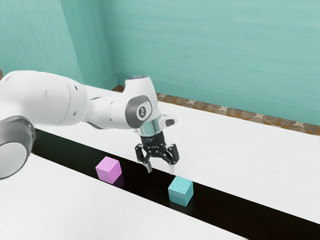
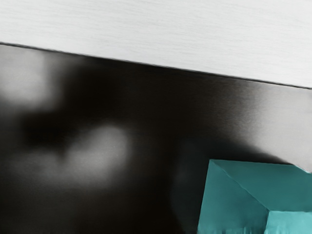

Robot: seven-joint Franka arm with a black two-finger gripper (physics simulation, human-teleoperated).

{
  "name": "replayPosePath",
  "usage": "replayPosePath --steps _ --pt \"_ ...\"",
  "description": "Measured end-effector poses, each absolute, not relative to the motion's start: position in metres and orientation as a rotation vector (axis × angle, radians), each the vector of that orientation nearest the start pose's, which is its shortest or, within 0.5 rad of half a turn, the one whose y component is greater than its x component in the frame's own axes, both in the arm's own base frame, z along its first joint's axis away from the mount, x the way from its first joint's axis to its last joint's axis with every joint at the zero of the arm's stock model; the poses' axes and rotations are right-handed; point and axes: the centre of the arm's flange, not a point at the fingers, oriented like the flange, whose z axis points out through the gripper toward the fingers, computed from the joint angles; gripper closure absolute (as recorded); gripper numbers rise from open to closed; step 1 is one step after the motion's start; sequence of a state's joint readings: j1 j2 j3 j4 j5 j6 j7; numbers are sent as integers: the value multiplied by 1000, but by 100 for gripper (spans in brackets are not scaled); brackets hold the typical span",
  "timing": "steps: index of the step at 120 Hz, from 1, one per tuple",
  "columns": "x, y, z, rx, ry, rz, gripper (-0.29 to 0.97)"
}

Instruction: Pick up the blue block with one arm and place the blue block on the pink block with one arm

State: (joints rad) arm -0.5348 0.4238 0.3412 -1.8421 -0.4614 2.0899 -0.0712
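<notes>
The blue block (image 2: pixel 253 200) lies on the black strip (image 2: pixel 146 97), just below the gripper (image 1: pixel 160 169) and apart from the pink block (image 1: pixel 109 169). The fingers are wide open and empty. The block seems light and rigid; I would grasp two opposite flat sides.

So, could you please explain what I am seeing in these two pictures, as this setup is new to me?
This is a simulated white robot arm at a white table crossed by a black strip. One picture comes from a camera at the arm's side, the other from a camera on its hand. The black two-finger gripper hangs open above the strip, holding nothing. On the strip lie a pink block and a blue block, set apart; the blue block also appears in the wrist view.
</notes>
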Motion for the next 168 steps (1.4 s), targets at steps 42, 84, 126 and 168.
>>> replayPosePath --steps 42,84,126,168 --pt "593 -228 305 -3285 101 -64 6" --pt "569 -246 265 -3222 85 -42 7" --pt "571 -247 257 -3217 15 -82 16" --pt "580 -224 296 -3206 -17 -141 29"
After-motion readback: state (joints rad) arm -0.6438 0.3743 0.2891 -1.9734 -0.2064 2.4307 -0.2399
